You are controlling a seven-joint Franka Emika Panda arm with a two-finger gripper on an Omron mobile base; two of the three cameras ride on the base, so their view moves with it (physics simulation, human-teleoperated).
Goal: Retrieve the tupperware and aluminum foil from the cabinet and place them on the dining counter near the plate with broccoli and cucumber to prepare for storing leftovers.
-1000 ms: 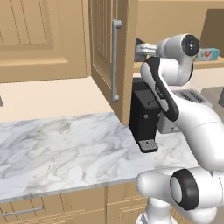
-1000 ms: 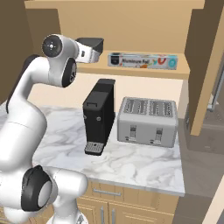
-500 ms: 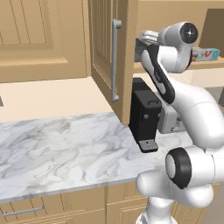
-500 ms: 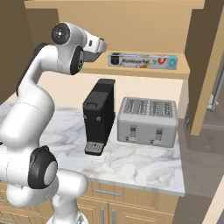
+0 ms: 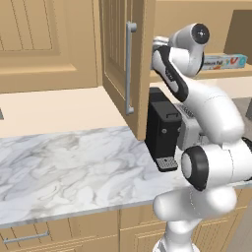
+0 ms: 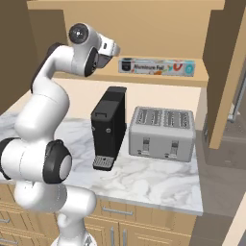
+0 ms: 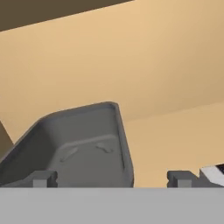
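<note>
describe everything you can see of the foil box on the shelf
The foil box is a long, narrow carton that looks like cardboard, lying flat lengthwise on the open cabinet's shelf. Its front is pale with dark print, a dark patch at one end, teal at the other, and a red mark. Nothing grips it; the hand sits left of it.

Marble counter (image 5: 74, 162) under wooden cabinets (image 5: 44, 44); toaster (image 6: 163, 132) — coffee machine (image 6: 109, 127) beside it.

A black coffee machine (image 6: 108, 127) stands on the marble counter (image 5: 64, 162), just beside a silver toaster (image 6: 163, 133) to its right in the right base view; a wooden cabinet door (image 5: 122, 59) hangs open above, its metal handle (image 5: 130, 68) upright.
</note>
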